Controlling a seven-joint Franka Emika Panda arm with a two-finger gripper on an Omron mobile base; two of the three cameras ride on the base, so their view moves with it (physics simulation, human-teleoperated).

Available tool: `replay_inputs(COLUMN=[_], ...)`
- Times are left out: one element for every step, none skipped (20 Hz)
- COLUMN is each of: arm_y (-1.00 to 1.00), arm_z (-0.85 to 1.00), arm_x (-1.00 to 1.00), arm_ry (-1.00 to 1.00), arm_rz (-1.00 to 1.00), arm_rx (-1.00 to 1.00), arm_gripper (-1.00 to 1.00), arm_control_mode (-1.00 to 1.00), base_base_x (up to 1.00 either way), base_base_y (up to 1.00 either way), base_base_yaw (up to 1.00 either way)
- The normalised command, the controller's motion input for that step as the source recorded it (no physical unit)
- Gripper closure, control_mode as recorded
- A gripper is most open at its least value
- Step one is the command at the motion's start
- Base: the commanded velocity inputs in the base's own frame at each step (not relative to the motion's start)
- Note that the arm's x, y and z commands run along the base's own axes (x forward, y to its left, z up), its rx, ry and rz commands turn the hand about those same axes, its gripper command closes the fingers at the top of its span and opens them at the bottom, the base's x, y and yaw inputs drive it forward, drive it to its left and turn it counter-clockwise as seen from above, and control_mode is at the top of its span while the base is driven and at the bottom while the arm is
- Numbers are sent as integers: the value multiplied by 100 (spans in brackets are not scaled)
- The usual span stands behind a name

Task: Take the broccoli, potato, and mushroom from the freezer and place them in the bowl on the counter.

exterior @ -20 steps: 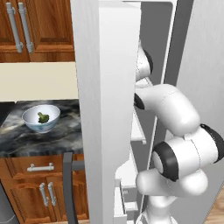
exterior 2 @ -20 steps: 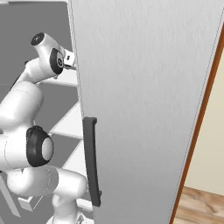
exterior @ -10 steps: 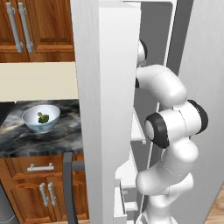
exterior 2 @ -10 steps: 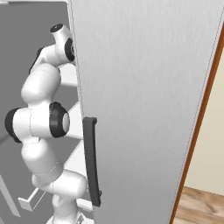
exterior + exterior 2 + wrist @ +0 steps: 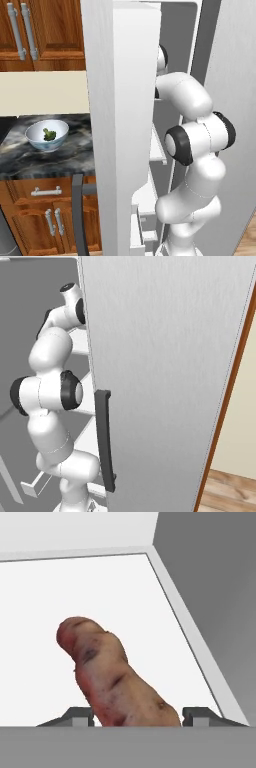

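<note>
The potato (image 5: 110,672), a reddish-brown oval lump, lies on a white freezer shelf (image 5: 115,587) in the hand view. My gripper (image 5: 139,716) straddles its near end, with the fingers still open. The arm reaches high into the freezer (image 5: 175,30) behind its open light-grey door (image 5: 120,125). The broccoli (image 5: 49,134) sits inside the white bowl (image 5: 35,142) on the dark marbled counter (image 5: 30,162) at the left. The mushroom is out of view.
Brown wooden cabinets (image 5: 45,30) hang above the counter, with more below it. A wide grey door (image 5: 170,381) with a long dark vertical handle (image 5: 105,441) stands close on the arm's right. The grey freezer wall (image 5: 210,587) borders the shelf.
The arm has folded upward and pushed deeper into the freezer. The fingers are still open around the potato.
</note>
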Motion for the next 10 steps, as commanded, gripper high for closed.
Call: replay_inputs(arm_y=[0,0,-1,-4,-4,-1,-5,-10,-16,-24], arm_z=[-6,0,0,0,8,12,12,7,1,0], arm_x=[0,-15,-40,-69,-95,-100,-100,-100,-100,-100], arm_ry=[-7,-13,-21,-32,-40,-47,-50,-51,-53,-55], arm_rz=[0,0,0,0,-3,-6,-8,-8,-8,-7], arm_rx=[0,0,0,0,2,4,7,10,12,15], arm_gripper=[100,100,100,100,100,100,100,100,100,100], arm_control_mode=[-100,-100,-100,-100,-100,-100,-100,-100,-100,-100], base_base_x=[0,0,0,0,0,0,0,0,0,0], base_base_y=[0,0,0,0,0,0,0,0,0,0], base_base_yaw=[0,0,0,0,0,0,0,0,0,0])
